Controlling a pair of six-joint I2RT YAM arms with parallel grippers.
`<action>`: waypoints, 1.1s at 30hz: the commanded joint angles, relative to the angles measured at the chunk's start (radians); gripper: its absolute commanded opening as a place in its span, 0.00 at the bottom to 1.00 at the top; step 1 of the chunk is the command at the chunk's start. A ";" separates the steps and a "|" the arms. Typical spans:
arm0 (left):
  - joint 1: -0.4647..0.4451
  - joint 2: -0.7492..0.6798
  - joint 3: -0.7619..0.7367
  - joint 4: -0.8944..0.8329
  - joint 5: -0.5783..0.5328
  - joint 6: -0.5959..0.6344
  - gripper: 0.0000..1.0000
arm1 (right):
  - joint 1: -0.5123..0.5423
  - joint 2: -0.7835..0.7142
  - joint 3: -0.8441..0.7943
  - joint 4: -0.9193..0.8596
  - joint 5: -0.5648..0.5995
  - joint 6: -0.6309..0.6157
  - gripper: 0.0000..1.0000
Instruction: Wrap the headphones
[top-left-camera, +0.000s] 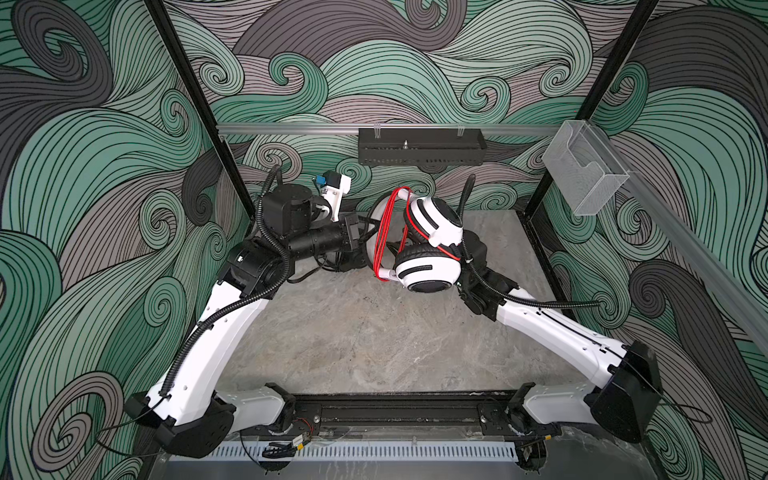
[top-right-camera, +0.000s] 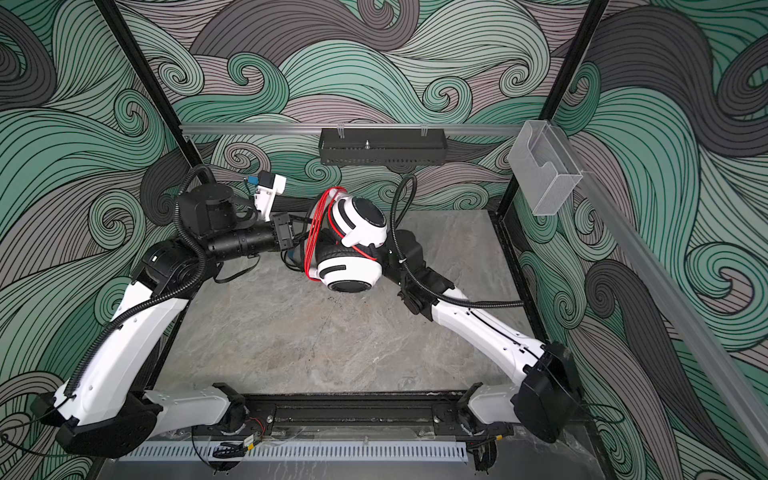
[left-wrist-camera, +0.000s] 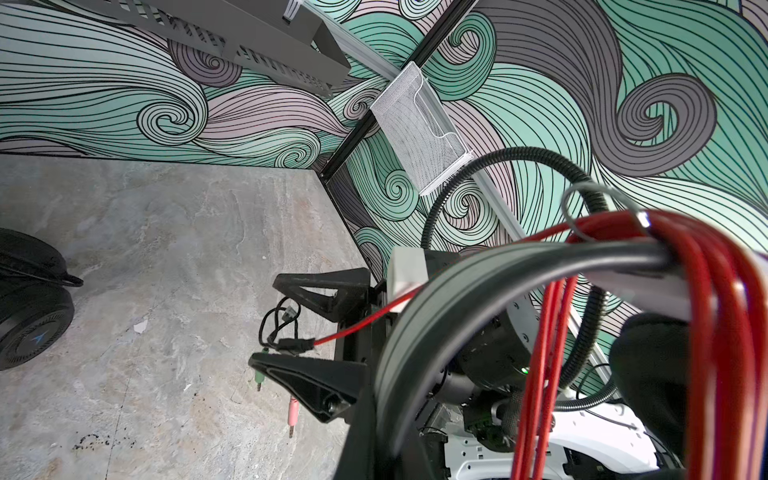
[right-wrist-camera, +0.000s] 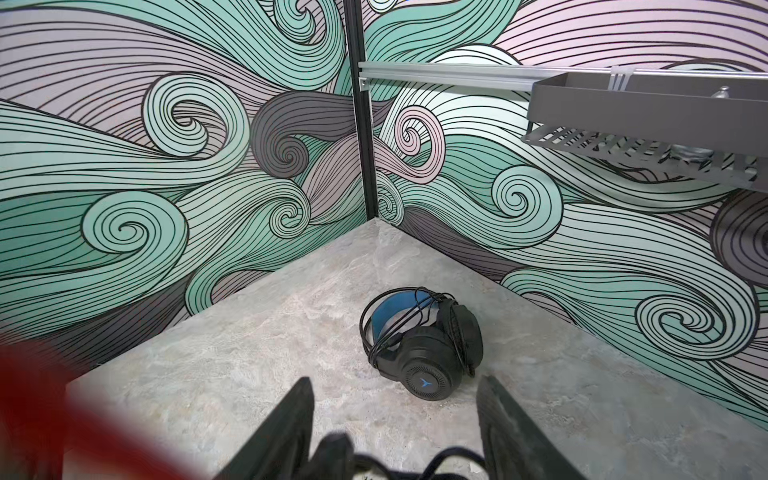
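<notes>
On the grey stone-look table (top-left-camera: 374, 332), toward the back left, lies the black headset (right-wrist-camera: 428, 365). The left gripper (left-wrist-camera: 266, 322) pinches the end of the red cable (left-wrist-camera: 706, 353). The white headset (top-left-camera: 432, 245) is raised at mid-back, the cable looped over its band. The right gripper (right-wrist-camera: 395, 379) stands spread. Wave-pattern walls (top-left-camera: 415, 62) surround all.

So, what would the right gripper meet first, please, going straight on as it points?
Probably the black wired headset on the grey marbled table, framed by the right gripper's open jaws; possibly the tabletop just short; depth is unclear.
</notes>
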 joint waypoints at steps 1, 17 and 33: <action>-0.007 -0.030 0.019 0.087 0.039 -0.043 0.00 | -0.006 0.009 0.005 0.030 -0.024 0.022 0.59; -0.004 -0.040 0.038 0.119 -0.007 -0.059 0.00 | -0.006 -0.056 -0.180 0.032 -0.130 0.036 0.24; 0.002 -0.101 -0.030 0.171 -0.190 -0.091 0.00 | -0.003 -0.176 -0.306 -0.007 -0.193 0.053 0.08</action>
